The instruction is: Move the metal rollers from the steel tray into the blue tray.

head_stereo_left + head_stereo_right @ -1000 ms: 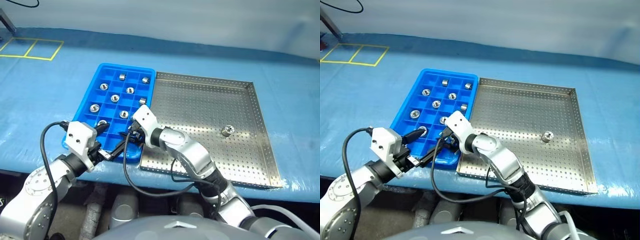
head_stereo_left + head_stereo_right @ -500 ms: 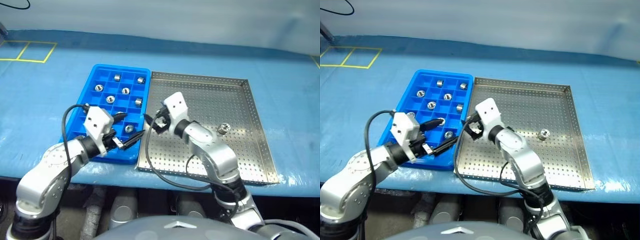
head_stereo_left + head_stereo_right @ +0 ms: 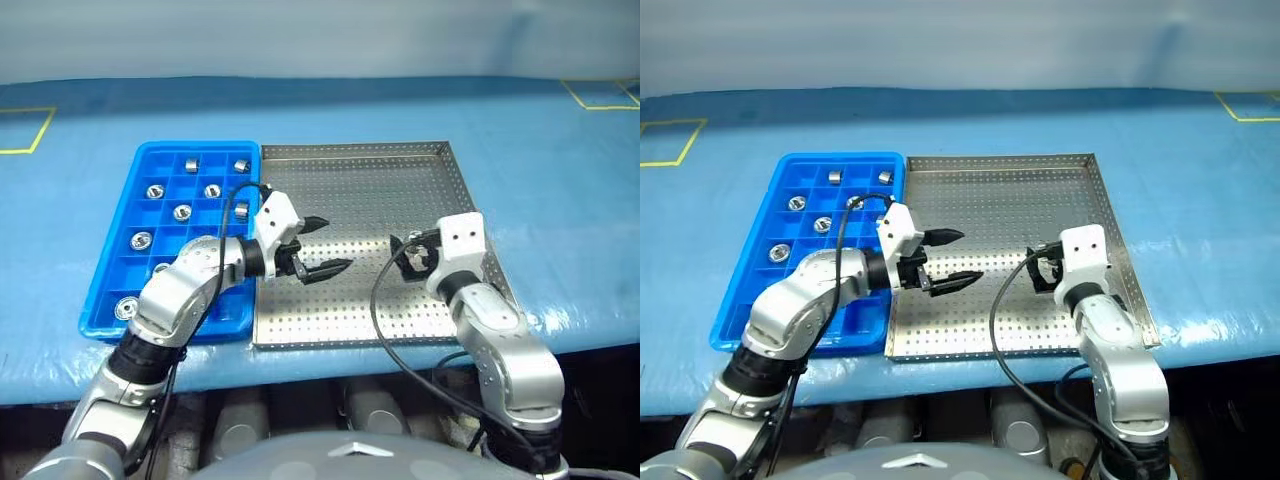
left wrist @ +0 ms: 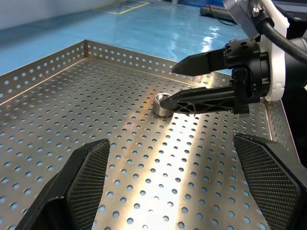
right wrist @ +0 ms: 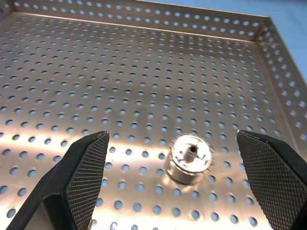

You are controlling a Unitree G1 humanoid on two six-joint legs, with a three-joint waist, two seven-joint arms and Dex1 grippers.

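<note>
Flanking lone roller (image 5: 190,157), claws (image 3: 322,245) wide

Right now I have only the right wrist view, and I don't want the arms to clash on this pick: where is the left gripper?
Observer: The left gripper hangs over the steel tray, on its left half, jaws open, pointing at the right gripper.
Operator: Which side is the blue tray?
Observer: The blue tray lies along the steel tray's left edge, and the left arm reaches across it.
Operator: Any room in it?
Observer: Yes. It holds several rollers, one per cell, and its far left corner cell is empty.
</note>
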